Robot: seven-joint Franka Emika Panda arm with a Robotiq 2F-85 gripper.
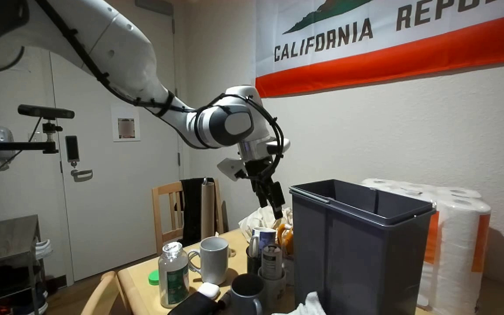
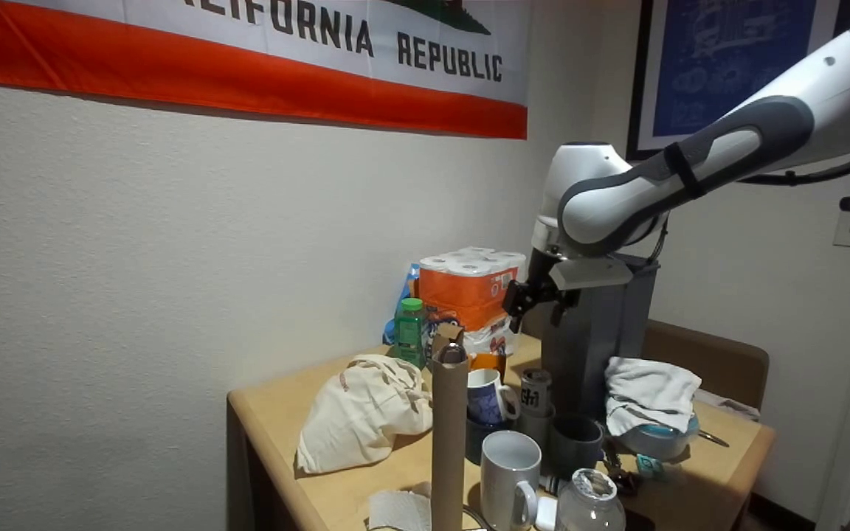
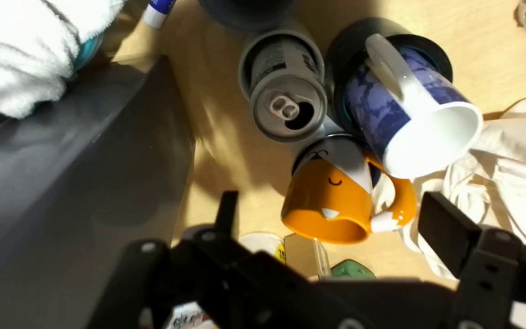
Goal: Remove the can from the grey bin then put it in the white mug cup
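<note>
Beside the grey bin (image 1: 357, 258), over the cluttered tabletop (image 2: 270, 405), the tool (image 3: 329, 197) hangs with its jaws well apart and nothing held between them. The can (image 3: 286, 91) stands in a pale mug (image 1: 274, 289), its upper part rising past the rim. I take that mug for the white one of the task, so the placing looks done, and the step in hand is probably the last: getting clear. The next move likely calls for a straight lift, with the jaws spread, without brushing the bin's wall or nudging the can.

Only the wrist view shows the drinking hole in the can's top. It also makes the orange mug (image 3: 331, 196) seem framed by the jaws, whereas both exterior views show the tool higher up, with a gap above the can. The bin's mouth is plain in an exterior view, but its floor is hidden in every view, so I cannot tell what may lie inside; the wrist view gives just a wall. In an exterior view a white towel (image 2: 650, 394) is draped over a bowl (image 2: 650, 442); from the wrist, it is nearly all cloth.
</note>
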